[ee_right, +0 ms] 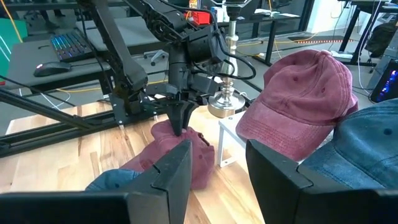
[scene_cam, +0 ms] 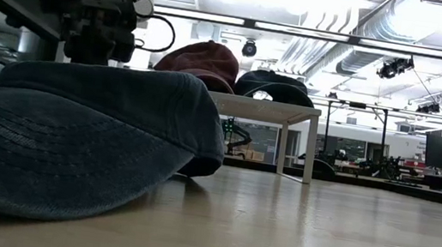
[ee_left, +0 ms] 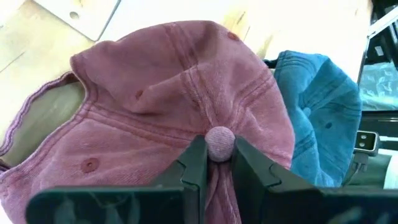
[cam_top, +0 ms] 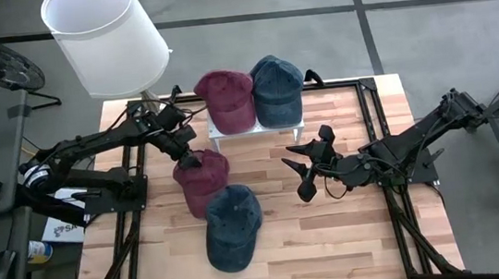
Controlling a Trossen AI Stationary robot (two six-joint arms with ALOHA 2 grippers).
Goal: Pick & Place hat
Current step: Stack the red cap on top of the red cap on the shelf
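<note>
A maroon cap (cam_top: 204,180) lies on the wooden table, left of centre, with a blue denim cap (cam_top: 233,227) just nearer and overlapping its edge. My left gripper (cam_top: 186,155) stands over the maroon cap's crown and is shut on it. It also shows in the right wrist view (ee_right: 180,121). Another maroon cap (cam_top: 227,100) and another blue cap (cam_top: 277,90) sit on a small white stand (cam_top: 254,137) at the far side. My right gripper (cam_top: 311,165) hovers open right of centre, touching nothing. My left gripper pinches the maroon cap at its top button (ee_left: 219,142), where the crown seams meet, between its two fingers (ee_left: 196,167). The fingers come from above, slanting down from the table's left. The crown cloth bunches up at the fingers, and the cap's lower edge (ee_right: 186,174) rests on the table.
A white lampshade (cam_top: 109,38) hangs over the table's far left corner, its metal base (ee_right: 225,102) beside the stand. In the low view the blue cap (scene_cam: 72,137) fills the foreground. Black frame rails (cam_top: 373,117) run along both sides. Bare wood (cam_top: 334,233) lies near right.
</note>
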